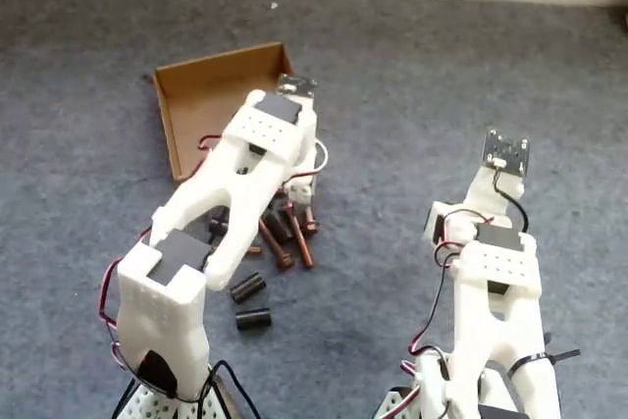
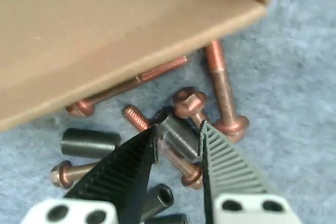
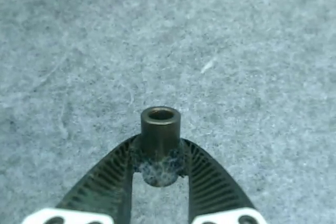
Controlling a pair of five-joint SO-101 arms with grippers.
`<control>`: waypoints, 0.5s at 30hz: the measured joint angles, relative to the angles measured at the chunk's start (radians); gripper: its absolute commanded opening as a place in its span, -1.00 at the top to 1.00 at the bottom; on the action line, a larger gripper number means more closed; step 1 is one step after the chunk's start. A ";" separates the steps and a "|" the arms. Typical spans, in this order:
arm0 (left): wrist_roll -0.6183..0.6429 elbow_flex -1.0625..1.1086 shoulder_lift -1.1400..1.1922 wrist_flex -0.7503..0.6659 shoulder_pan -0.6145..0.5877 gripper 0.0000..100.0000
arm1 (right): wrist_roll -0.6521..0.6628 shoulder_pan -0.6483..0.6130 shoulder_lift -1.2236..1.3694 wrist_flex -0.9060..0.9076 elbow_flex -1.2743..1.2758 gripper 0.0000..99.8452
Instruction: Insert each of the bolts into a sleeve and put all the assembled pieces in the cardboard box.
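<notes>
Sleeve (image 3: 160, 129), short dark metal tube | pinched at its base in right claw (image 3: 159, 153), over grey tabletop (image 3: 79, 35) | judged light, rigid, slick | copper bolts (image 2: 223, 90) heaped beside brown cardboard box (image 2: 131, 45); grasp mid-shank | left claw (image 2: 178, 132) over heap, grip cannot be told

In the high view, the left arm (image 1: 235, 183) hides several bolts (image 1: 300, 237).

The bolts (image 2: 223, 85) are coppery, slightly glossy metal; the sleeve (image 3: 160, 129) dull, dark, probably metal; the box (image 2: 105, 35) matt cardboard; the carpet (image 3: 236, 51) rough cloth.
</notes>
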 measured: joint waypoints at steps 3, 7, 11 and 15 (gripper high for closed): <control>0.000 -0.005 0.002 0.012 0.008 0.70 | 0.000 0.000 0.000 0.000 0.000 0.99; 0.000 -0.005 0.003 0.014 0.003 0.69 | 0.000 0.000 0.000 0.000 0.000 0.99; -0.002 0.034 0.005 -0.038 0.005 0.69 | 0.000 0.000 0.000 0.000 0.000 0.99; -0.002 0.118 0.002 -0.149 0.009 0.69 | 0.000 0.000 0.000 0.000 0.000 0.99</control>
